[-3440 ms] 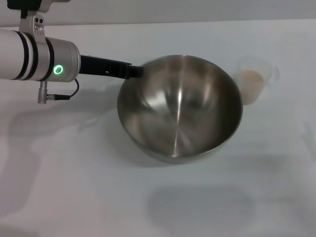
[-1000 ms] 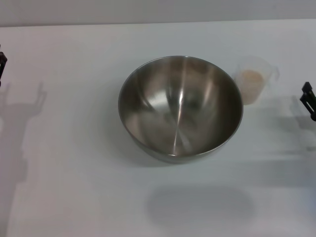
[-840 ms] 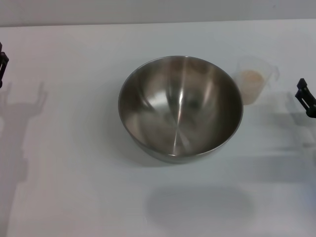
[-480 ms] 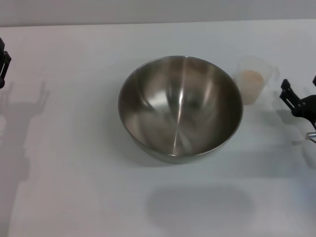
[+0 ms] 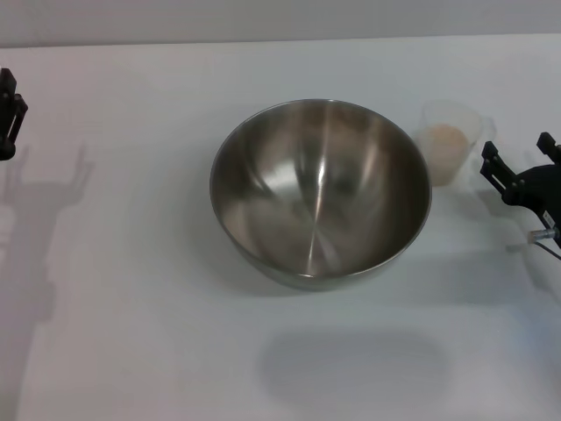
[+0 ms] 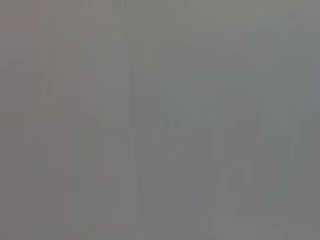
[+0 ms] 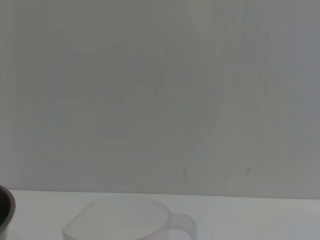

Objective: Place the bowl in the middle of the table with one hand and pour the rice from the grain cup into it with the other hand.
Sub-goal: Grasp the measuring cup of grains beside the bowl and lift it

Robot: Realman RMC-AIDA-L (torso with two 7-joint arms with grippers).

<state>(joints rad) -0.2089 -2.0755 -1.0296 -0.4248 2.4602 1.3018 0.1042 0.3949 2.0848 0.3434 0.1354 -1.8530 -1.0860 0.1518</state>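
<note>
The steel bowl (image 5: 320,193) stands upright and empty in the middle of the white table (image 5: 131,307). The clear grain cup (image 5: 450,149) stands just right of it, with rice (image 5: 444,140) inside. My right gripper (image 5: 514,151) is open, just right of the cup and apart from it. The right wrist view shows the cup (image 7: 125,221), its handle (image 7: 182,225) and a sliver of the bowl's rim (image 7: 5,210). My left gripper (image 5: 9,118) is at the table's far left edge, open and empty. The left wrist view shows only blank grey.
The grippers' shadows fall on the table at far left (image 5: 44,184) and beside the cup. A faint grey shadow patch (image 5: 355,368) lies in front of the bowl. A grey wall runs behind the table.
My left gripper has let go of the bowl's rim and pulled back to the left edge. My right gripper has come in from the right edge toward the cup.
</note>
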